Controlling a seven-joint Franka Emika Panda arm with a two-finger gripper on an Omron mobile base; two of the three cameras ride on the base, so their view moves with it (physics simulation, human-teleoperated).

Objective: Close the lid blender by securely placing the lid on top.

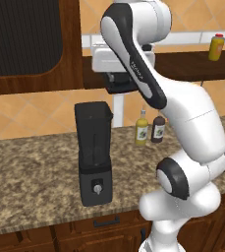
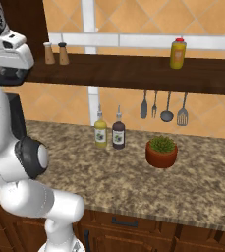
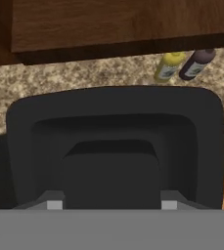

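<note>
One lid point(image 3: 114, 132) clamped in gripper point(image 3: 112, 205), above blender point(image 1: 94, 157).

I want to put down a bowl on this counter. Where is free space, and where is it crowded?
Bare granite lies left of the blender, and between the two bottles and the counter's front edge. More lies right of the potted plant. It is tight between bottles and plant, and around the blender under the gripper.

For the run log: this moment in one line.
gripper: holds lid | lid: raised, not yet on blender | blender: on counter
</note>
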